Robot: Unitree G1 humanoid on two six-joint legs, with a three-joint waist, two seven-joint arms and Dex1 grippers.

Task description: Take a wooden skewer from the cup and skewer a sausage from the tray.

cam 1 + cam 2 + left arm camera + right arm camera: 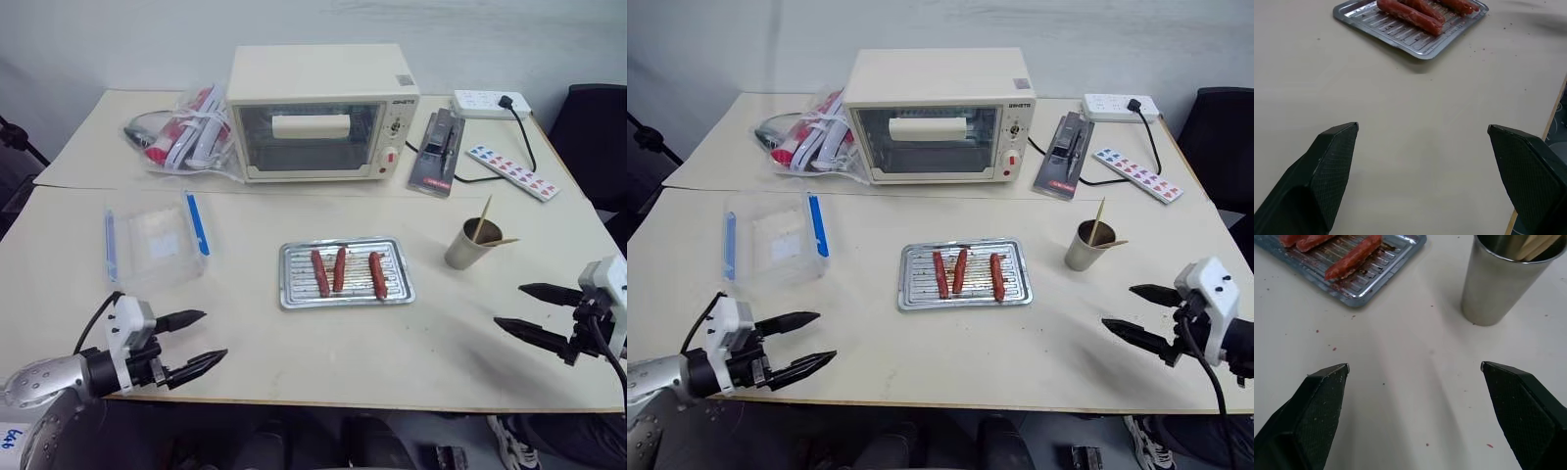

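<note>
At the near left edge of the cream table (294,352), the left gripper (201,340) hovers with its two black fingers spread wide and nothing between them, pointing inward toward the tray. Behind it lies a clear plastic box with blue clips (155,240), and farther back a clear bag of red and white packets (186,137). A cream toaster oven (318,113) stands at the back centre. In front of it, in the middle of the table, the silver tray (294,289) holds three sausages side by side; the middle sausage (339,268) lies between two alike, all running front to back. To the right of the oven rest a dark flat device (438,152), a white power strip (490,102) and a white card with coloured marks (513,171). The cup (470,247) stands right of the tray, well apart from it, with a wooden skewer (485,217) leaning out over its rim. At the near right, the right gripper (512,306) hangs over bare tabletop, its fingers likewise wide and empty, short of the cup.
</note>
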